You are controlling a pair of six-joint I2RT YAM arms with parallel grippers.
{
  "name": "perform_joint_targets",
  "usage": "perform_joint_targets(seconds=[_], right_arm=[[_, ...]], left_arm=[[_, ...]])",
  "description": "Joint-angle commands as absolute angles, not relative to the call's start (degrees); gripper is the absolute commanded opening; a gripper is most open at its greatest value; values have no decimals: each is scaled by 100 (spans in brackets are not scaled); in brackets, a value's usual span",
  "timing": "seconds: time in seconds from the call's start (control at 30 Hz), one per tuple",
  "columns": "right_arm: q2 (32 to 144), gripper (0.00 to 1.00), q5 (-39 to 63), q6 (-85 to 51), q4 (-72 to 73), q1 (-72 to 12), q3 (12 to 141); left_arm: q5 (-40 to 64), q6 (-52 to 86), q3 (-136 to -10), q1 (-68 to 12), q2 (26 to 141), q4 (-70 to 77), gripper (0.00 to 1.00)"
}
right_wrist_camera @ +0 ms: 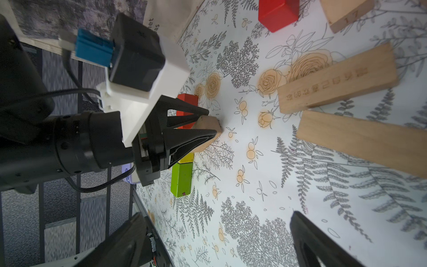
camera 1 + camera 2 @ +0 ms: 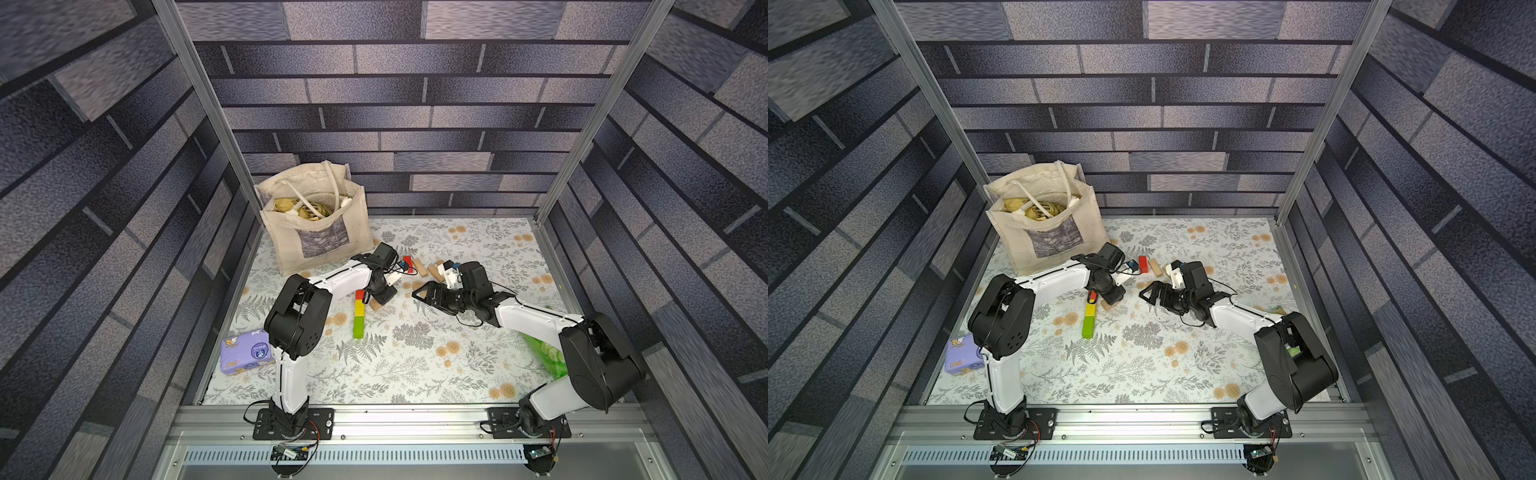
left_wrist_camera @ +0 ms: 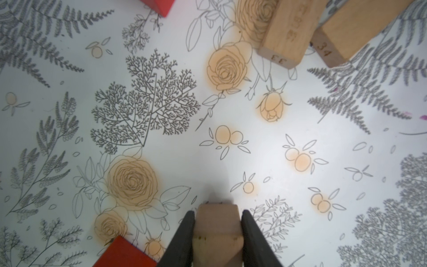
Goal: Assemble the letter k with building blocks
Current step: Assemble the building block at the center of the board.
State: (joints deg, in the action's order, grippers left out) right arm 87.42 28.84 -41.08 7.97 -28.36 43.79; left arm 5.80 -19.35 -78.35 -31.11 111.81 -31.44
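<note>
The left gripper (image 1: 209, 123) is clamped on a plain block (image 3: 218, 233), a finger (image 3: 184, 233) pressed against each long side. The block points down at a slant, its free end low over the floral desk (image 2: 415, 365); whether it touches the cloth cannot be told. It sits just beside a line of three blocks lying end to end: red (image 2: 360, 295) farthest from the arm bases, yellow (image 2: 359, 308) in the middle, green (image 2: 358, 326) nearest. The held block is on the side of that line facing the right arm, level with the red and yellow ones. The right gripper (image 1: 216, 217) hovers near with its jaws wide apart and holds nothing. Farther back a second red block (image 2: 408, 264) lies next to loose plain blocks (image 2: 419, 267), two of which show stamped numbers in the left wrist view. A cloth bag (image 2: 316, 232) stands in the back corner on the left arm's side, a purple packet (image 2: 245, 353) lies by the left arm's base, and a green packet (image 2: 548, 353) is partly hidden under the right arm.
</note>
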Motion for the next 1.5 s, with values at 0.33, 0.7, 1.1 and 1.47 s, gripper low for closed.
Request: perform_joint_targets(seconds=[0.33,0.7,1.1,1.47], right_arm=[[8675,100,2900,-4110,800,-2805,4348],[8697,100,2905,-4124,800,-2804,4373],[8688,100,2896,-4131,817,-2804,4339],[8684,100,2906,-4131,827,-2804,4329]], left_arm=[[537,-2165,-7631,-3138,10819,-3125,29],[447,-2207,-7588,-3120,10784,-3146,29],[404,-2199,-7585,-3104,10811,-3182,30],[367,-2211,-7559,-3077,10793,-3199,30]])
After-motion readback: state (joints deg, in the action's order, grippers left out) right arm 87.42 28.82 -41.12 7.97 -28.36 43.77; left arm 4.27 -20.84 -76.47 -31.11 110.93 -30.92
